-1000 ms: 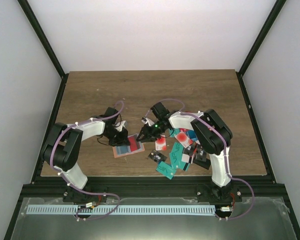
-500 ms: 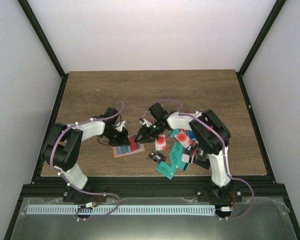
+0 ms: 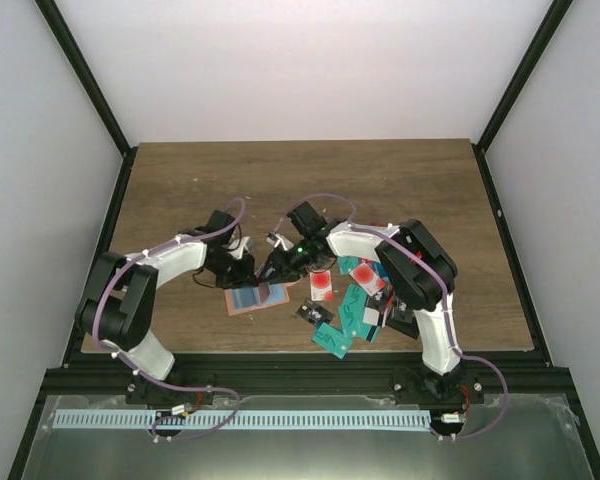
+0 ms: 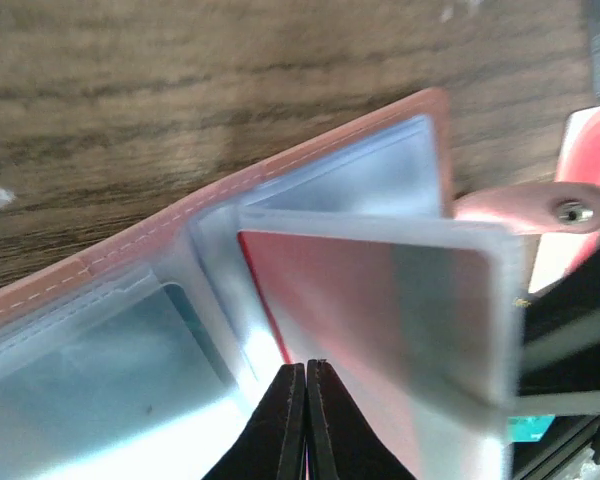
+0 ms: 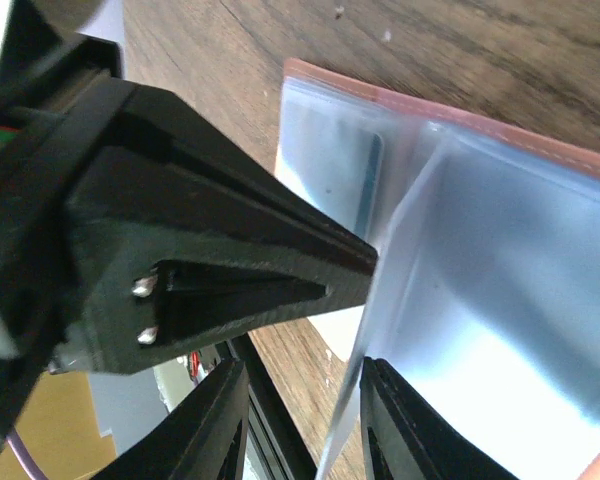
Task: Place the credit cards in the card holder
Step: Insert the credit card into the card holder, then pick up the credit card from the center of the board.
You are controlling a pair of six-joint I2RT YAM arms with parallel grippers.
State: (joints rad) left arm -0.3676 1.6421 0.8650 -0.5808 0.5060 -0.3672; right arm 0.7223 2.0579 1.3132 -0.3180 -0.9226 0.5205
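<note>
The salmon-brown card holder lies open on the table, its clear pockets facing up. My left gripper is shut at the edge of one clear pocket leaf and holds it upright; a red card shows through that leaf. My right gripper is open, and the free edge of the same leaf stands between its fingers. The left gripper's black fingers fill the left part of the right wrist view. The loose credit cards, red, teal and black, lie in a pile to the right of the holder.
A white card with a red circle lies closest to the holder. The holder's snap tab sticks out on its right side. The right arm's links reach over the card pile. The black frame rail runs along the near table edge.
My right gripper has moved slightly left at the holder, and now sits over its right half. My left gripper has stayed at the holder.
</note>
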